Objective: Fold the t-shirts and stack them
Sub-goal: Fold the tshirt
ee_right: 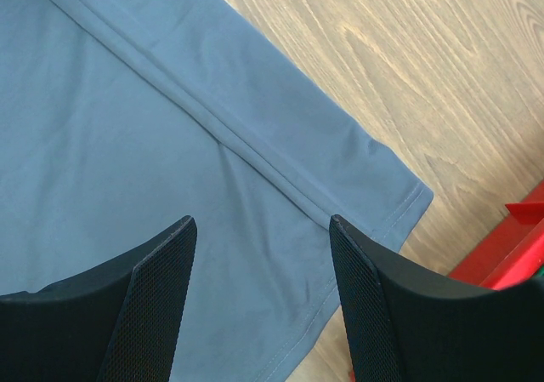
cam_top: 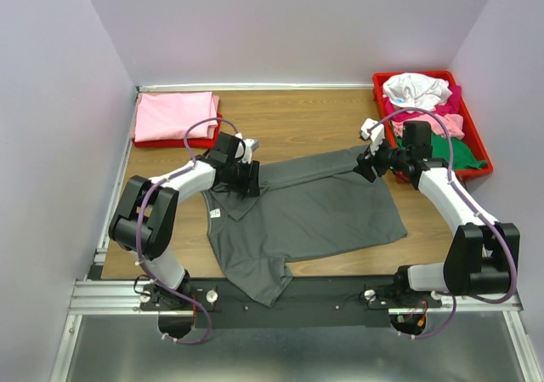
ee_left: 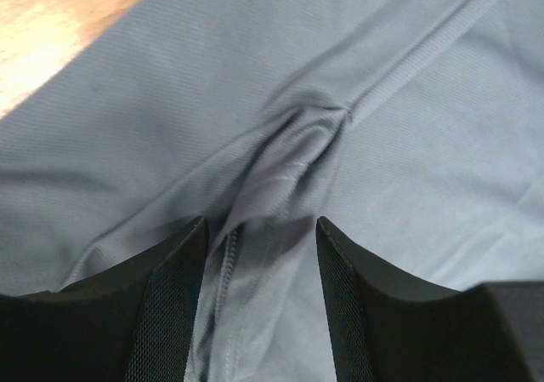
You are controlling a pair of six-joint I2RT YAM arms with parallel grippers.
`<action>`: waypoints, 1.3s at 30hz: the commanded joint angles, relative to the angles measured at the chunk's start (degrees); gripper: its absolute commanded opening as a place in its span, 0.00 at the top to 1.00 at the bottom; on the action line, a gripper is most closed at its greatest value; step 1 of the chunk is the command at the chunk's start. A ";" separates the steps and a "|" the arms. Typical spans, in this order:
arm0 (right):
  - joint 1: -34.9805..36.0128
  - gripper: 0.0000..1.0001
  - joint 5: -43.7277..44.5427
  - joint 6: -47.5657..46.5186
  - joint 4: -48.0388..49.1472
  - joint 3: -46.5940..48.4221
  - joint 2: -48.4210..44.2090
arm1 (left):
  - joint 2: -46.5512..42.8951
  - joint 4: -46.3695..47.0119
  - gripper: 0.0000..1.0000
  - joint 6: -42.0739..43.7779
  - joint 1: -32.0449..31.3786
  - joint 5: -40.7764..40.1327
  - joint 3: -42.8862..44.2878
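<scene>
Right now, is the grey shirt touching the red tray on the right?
Apart: the right wrist view shows bare wooden table between the grey shirt's hem corner and the red tray.

Wooden table; red tray back right, second red tray back left.

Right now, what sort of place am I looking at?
Probably a robot test bench, not a home: two arms bolted to a wooden table, plain walls boxing it in, a red tray of shirts.
</scene>
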 commanded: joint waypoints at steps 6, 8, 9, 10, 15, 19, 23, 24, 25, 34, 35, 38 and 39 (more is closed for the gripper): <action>-0.44 0.29 -0.82 0.14 -1.26 -0.64 -0.11 | -5.98 -0.54 0.39 -0.75 -2.39 4.20 -3.83; -0.44 0.29 -0.73 0.14 -1.26 -0.47 -0.02 | -6.77 -0.19 0.39 -1.11 -3.00 5.34 -4.62; -0.44 0.29 -0.73 0.23 -1.35 -0.55 -0.11 | -6.95 -0.10 0.39 -1.20 -3.18 6.21 -5.23; -0.44 0.29 -0.65 0.14 -1.27 -0.47 -0.11 | -6.86 -0.01 0.39 -1.28 -3.36 6.57 -5.32; -0.44 0.29 -0.38 0.32 -1.35 -0.46 -0.55 | -7.39 0.69 0.39 -2.25 -4.85 7.36 -6.11; -0.44 0.29 -0.38 0.32 -1.35 -0.38 -0.46 | -6.95 1.57 0.39 -2.69 -6.16 9.47 -5.94; -0.44 0.29 -0.21 0.41 -1.27 -0.46 -0.72 | -4.41 3.33 0.39 -3.65 -8.19 10.09 -5.85; -0.44 0.29 -0.21 0.41 -1.35 -0.46 -0.72 | -4.14 3.59 0.39 -3.92 -8.63 10.09 -5.76; -0.44 0.29 -0.21 0.49 -1.35 -0.46 -0.81 | -3.88 3.68 0.39 -4.01 -8.98 10.18 -5.59; -0.44 0.29 -0.29 0.49 -1.44 -0.46 -0.64 | -5.98 3.77 0.36 -4.19 -10.04 13.59 -4.80; -0.44 0.29 -0.29 0.41 -1.44 -0.46 -0.64 | -5.72 3.68 0.36 -4.01 -9.95 14.47 -4.71; -0.44 0.29 -0.21 0.41 -1.44 -0.46 -0.81 | -7.20 2.46 0.36 -3.39 -9.95 13.35 -3.74; -0.44 0.29 -0.21 0.49 -1.44 -0.55 -0.90 | -8.52 2.01 0.36 -3.48 -9.95 11.77 -3.31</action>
